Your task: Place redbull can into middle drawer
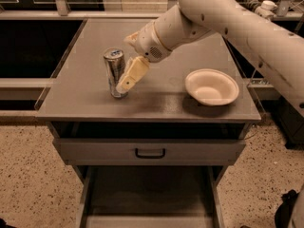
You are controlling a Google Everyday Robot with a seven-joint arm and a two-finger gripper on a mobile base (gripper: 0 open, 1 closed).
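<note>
the can (114, 69) stands upright on the left part of the counter (76, 96), toward the front edge, silver top up. my end effector (128, 78) is right at it: the arm reaches in from the upper right, and the end effector lies across the can's right side, low on the body, touching it or just beside it. it is open, not gripping the can.

i judge this to be the grasp step. the can sits on the counter, not yet lifted, and nothing is in the drawer's direction yet.

below the counter's front edge is a closed drawer front (95, 151) with a black handle (149, 153). under that the drawer (149, 194) is pulled out toward the camera, dark floor and lighter side walls in view.

the next move, as i see it, calls for a firm hold on the can and a straight lift, since a slim tall can should tip easily. then i'd carry it forward past the counter's edge and the drawer front, and lower it into the drawer.

the bowl (212, 86) sits on the right, well apart from the can and off that path.
</note>
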